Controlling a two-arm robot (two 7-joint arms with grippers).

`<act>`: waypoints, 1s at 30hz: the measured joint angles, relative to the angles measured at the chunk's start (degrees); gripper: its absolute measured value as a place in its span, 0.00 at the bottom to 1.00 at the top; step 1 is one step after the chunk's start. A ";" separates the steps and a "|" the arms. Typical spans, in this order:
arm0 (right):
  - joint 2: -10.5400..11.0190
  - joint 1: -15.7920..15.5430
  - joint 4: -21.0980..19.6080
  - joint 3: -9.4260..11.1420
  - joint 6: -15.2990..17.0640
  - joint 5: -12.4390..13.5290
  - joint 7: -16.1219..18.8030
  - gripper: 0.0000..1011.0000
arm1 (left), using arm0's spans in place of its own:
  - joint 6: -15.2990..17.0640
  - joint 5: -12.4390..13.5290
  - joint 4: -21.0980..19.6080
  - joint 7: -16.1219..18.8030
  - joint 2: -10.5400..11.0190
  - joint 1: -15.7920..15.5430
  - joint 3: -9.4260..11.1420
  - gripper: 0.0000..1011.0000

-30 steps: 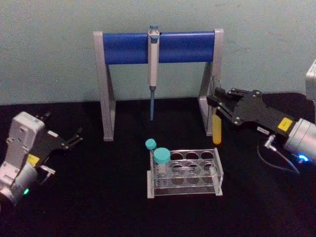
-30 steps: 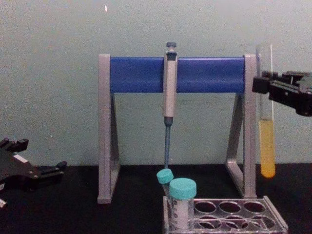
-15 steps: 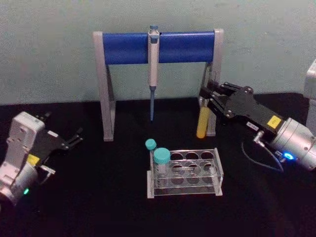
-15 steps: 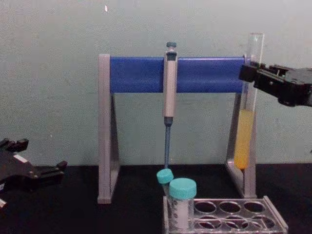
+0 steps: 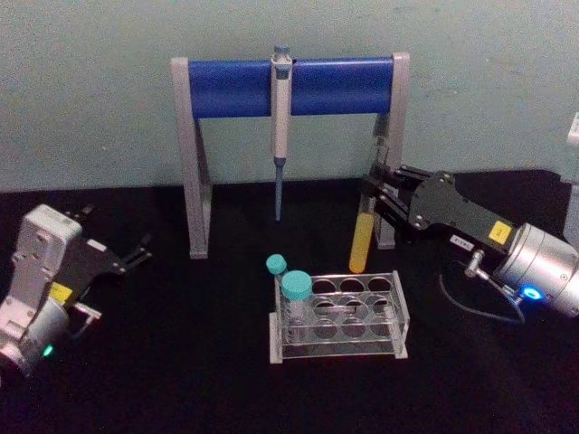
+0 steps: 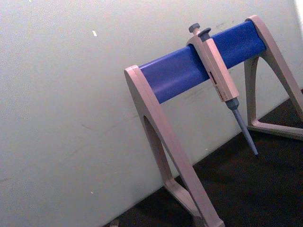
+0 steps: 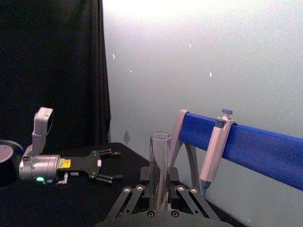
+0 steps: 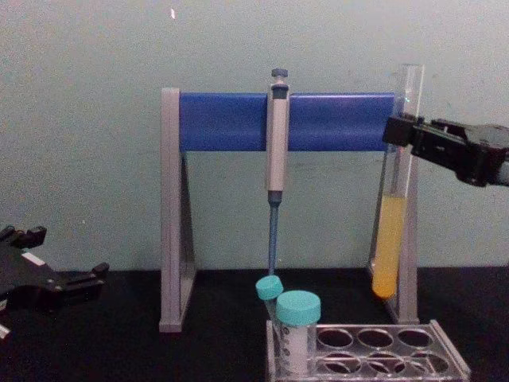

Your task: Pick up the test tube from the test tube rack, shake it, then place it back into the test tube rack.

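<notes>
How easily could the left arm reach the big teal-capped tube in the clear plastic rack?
Probably yes: the open left gripper rests left of the clear plastic rack, only black cloth and the smaller teal-capped tube between it and the big teal-capped tube at its left end.

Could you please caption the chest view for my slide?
The right gripper holds the test tube of yellow liquid clear of the rack; left gripper parked open.

Dim, flat light — wall (image 7: 199, 14) glare, rt wrist
</notes>
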 joint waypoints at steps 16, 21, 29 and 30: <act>-0.36 1.83 4.84 -2.30 -0.46 -0.42 1.27 0.23 | 0.00 0.00 0.00 0.00 0.00 0.00 0.00 0.99; -1.26 2.74 7.06 -3.01 -0.51 -0.80 1.34 0.23 | 0.00 0.00 0.00 0.00 0.00 0.00 0.00 0.99; -2.33 3.80 9.71 -3.79 -0.42 -1.42 1.33 0.23 | 0.00 0.00 0.00 0.00 0.00 0.00 0.00 0.99; -2.41 3.88 9.92 -3.83 -0.41 -1.44 1.32 0.23 | 0.00 0.01 0.00 0.00 0.00 0.00 0.00 0.99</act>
